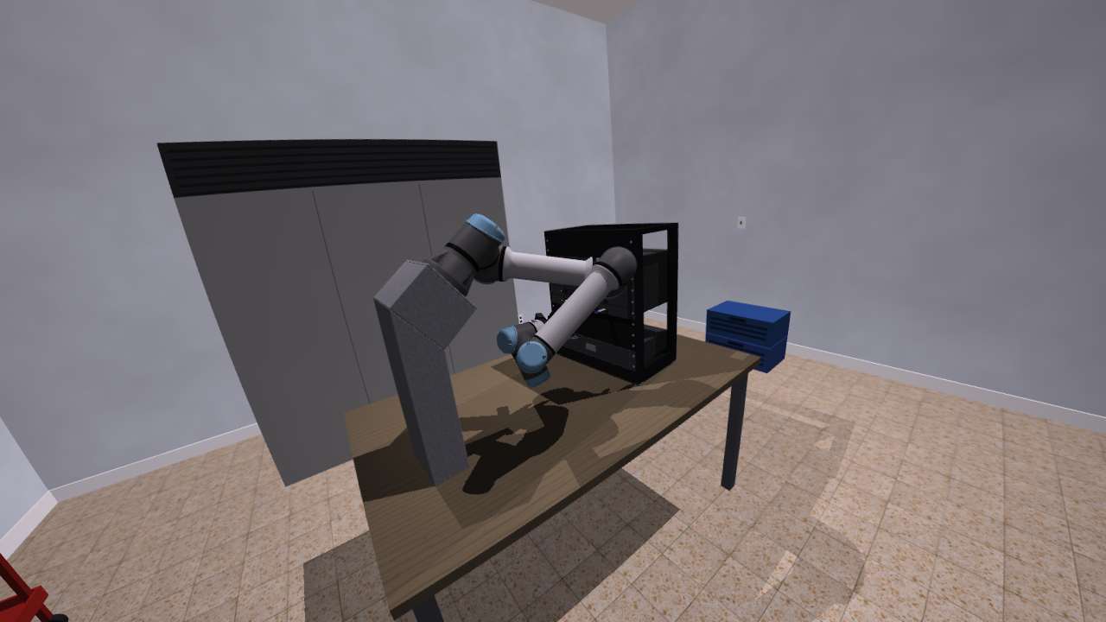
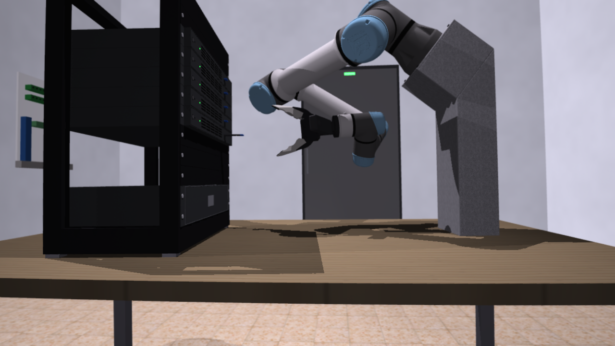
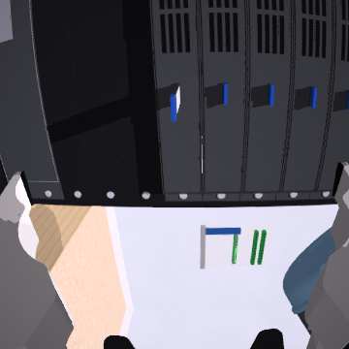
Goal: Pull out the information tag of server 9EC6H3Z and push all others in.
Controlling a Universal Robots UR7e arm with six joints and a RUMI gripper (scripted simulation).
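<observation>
The black rack [image 1: 638, 340] [image 2: 168, 142] stands upright on the table, holding several stacked servers. The lowest server's information tag [image 2: 235, 135] [image 3: 174, 108] sticks out, with a blue end and a thin white top seen edge-on; its print is unreadable. Of the tags above it, one [image 3: 225, 94], another [image 3: 270, 95] and a third [image 3: 313, 97] sit close to their server fronts; one more is cut off at the wrist view's right edge. My gripper [image 2: 275, 130] [image 3: 182, 169] is open and empty, in front of the rack, at about the height of the pulled-out tag, its jaws one above the other.
Below the servers are dark blank panels and a grey unit [image 2: 197, 208] with a pale label. The arm's elbow [image 1: 619, 264] [image 2: 262, 97] is close to the rack front. The wooden table [image 1: 541, 479] [image 2: 408, 262] carries the grey arm pedestal [image 1: 425, 371] [image 2: 468, 172].
</observation>
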